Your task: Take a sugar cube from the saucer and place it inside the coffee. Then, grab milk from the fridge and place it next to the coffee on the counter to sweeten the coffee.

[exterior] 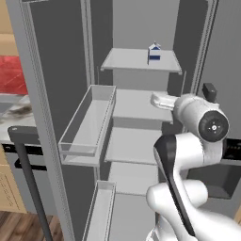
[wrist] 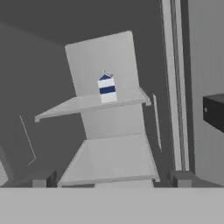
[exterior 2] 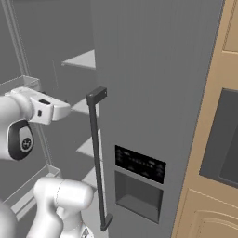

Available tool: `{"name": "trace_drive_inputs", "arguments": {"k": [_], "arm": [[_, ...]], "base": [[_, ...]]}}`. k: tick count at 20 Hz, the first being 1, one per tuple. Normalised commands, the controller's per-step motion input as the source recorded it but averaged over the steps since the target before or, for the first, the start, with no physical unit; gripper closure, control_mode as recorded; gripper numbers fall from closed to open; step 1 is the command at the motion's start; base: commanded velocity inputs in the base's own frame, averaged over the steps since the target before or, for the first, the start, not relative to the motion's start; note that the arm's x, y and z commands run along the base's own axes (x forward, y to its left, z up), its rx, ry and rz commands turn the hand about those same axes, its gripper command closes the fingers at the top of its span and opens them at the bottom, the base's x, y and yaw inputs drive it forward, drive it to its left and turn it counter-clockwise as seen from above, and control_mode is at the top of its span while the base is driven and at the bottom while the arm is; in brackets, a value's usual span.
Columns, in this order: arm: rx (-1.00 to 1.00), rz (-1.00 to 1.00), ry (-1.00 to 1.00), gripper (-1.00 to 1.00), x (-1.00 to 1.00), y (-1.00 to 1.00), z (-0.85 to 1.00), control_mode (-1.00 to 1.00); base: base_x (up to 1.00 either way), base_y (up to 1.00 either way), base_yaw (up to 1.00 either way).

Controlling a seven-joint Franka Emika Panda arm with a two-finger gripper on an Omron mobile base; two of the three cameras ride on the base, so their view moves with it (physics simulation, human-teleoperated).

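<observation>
The fridge [exterior: 56, 70] stands open, its pale grey shelves in front of me. The milk [exterior: 154, 52], a small white carton with a dark blue band, stands upright on the top shelf [exterior: 136, 61], toward its right side. In the hand view the milk [wrist: 106, 89] sits above centre on that shelf, well ahead of my gripper [wrist: 113, 181]. The two fingertips [wrist: 43, 180] stand wide apart with nothing between them, so the gripper is open. My hand [exterior: 161, 100] reaches toward the middle shelves, below the carton. The coffee is out of view.
Clear door bins [exterior: 89, 122] hang on the open left door, with another bin [exterior: 101, 212] lower down. The shut right door [exterior 2: 153, 93] carries a long dark bar handle [exterior 2: 95, 158] and a dispenser panel [exterior 2: 139, 165]. Marble counter [exterior: 14, 117] lies far left; wooden cabinets [exterior 2: 218, 139] stand at right.
</observation>
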Motion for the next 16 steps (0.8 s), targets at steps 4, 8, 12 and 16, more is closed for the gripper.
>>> {"name": "trace_drive_inputs", "arguments": {"k": [4,8,12,16], "arm": [[-0.06,0.0,-0.3,-1.0,0.08,-0.24,0.7,-1.0],[-0.01,0.0,-0.16,-1.0,0.19,-0.37,0.49,-1.0],[-0.01,-0.03,0.01,-1.0,0.41,-0.01,0.18,-1.0],[0.0,0.0,0.13,-1.0,0.38,0.0,0.1,-1.0]], "base": [[0.0,0.0,0.0],[0.0,0.0,0.0],[0.0,0.0,0.0],[0.0,0.0,0.0]]}}
